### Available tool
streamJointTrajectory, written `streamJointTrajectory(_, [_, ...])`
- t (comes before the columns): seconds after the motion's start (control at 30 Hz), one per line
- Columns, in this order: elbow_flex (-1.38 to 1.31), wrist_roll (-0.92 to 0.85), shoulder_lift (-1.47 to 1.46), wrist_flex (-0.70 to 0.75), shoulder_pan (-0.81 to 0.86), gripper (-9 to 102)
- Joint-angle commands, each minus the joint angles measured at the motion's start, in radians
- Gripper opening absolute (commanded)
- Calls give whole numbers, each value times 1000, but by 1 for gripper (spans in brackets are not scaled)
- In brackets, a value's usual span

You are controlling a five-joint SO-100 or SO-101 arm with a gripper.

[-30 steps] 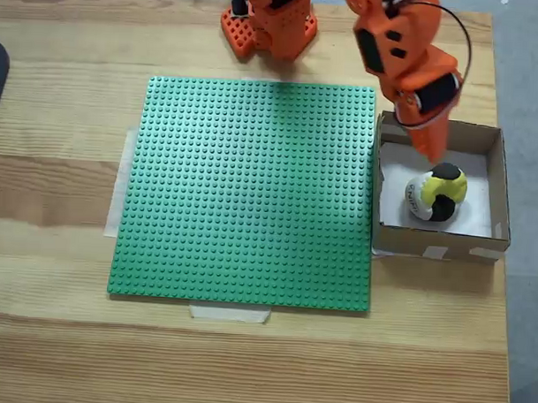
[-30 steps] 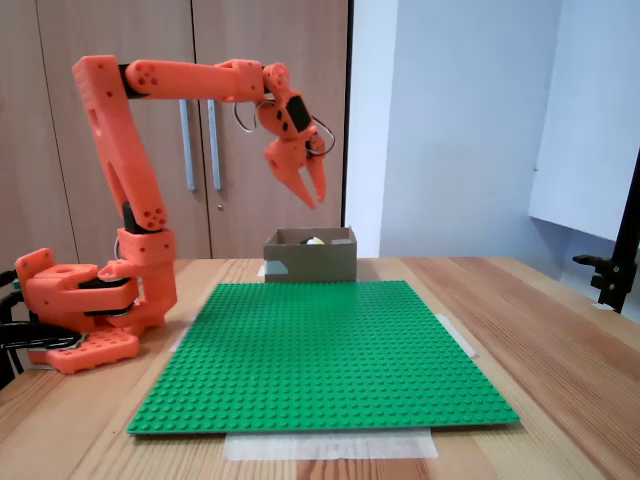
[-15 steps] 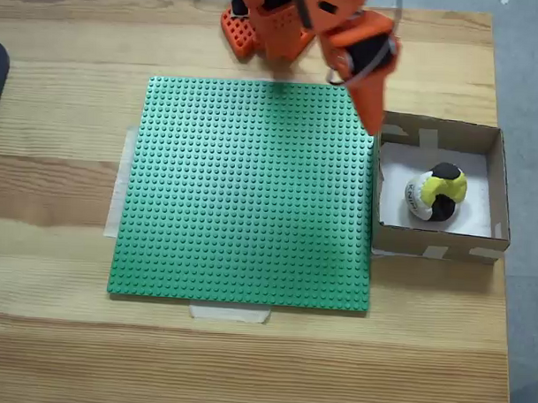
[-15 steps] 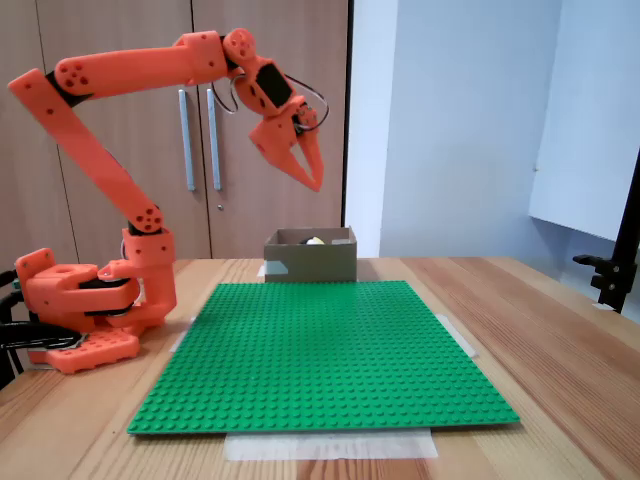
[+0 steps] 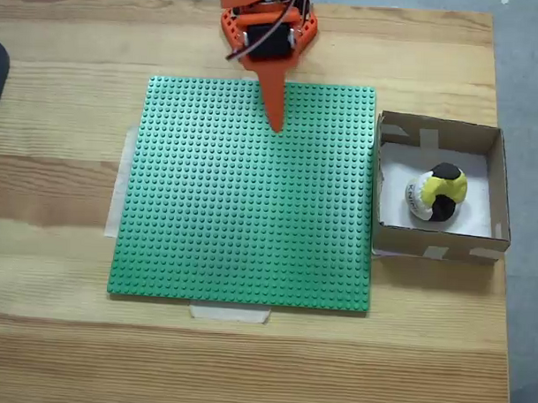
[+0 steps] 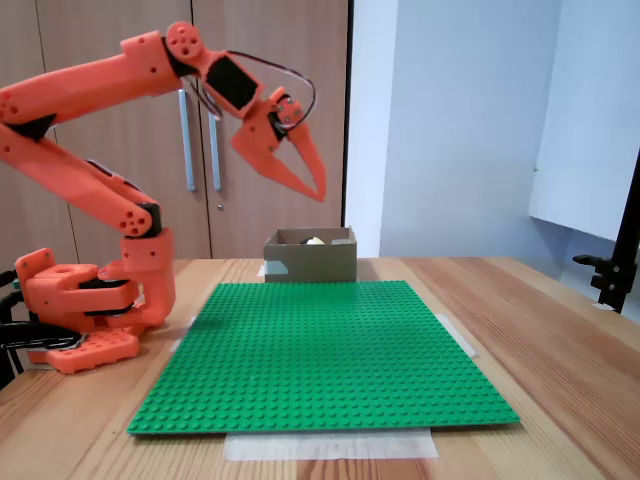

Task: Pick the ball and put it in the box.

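- Far left in the side-on fixed view, the orange arm's base sits on the wooden table, its links folded back and then reaching forward high above the surface.
- A green studded baseplate covers the middle of the table, with pale tape strips showing at its edges.
- In the top-down fixed view the gripper points out over the baseplate's far edge, near its middle and well apart from the box.
- From the side, the gripper hangs high in the air, tilted downward, with nothing between its fingers; the two tips look nearly together, yet I cannot tell whether the jaws are fully clenched or a little apart.
- To the right in the top-down view, the cardboard box stands on the table just beside the baseplate's right edge.
- The ball, yellow, black and white, rests on the box's white floor, roughly in the middle.
- In the side-on view the box stands beyond the baseplate, the ball just peeking over its rim.
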Motion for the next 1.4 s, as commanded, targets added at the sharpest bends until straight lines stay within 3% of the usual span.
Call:
streamJointTrajectory(0.0, [37, 12, 80, -34, 54, -1])
streamJointTrajectory(0.7, [163, 106, 124, -158, 183, -1])
streamJointTrajectory(1.37, [480, 25, 405, -233, 196, -1])
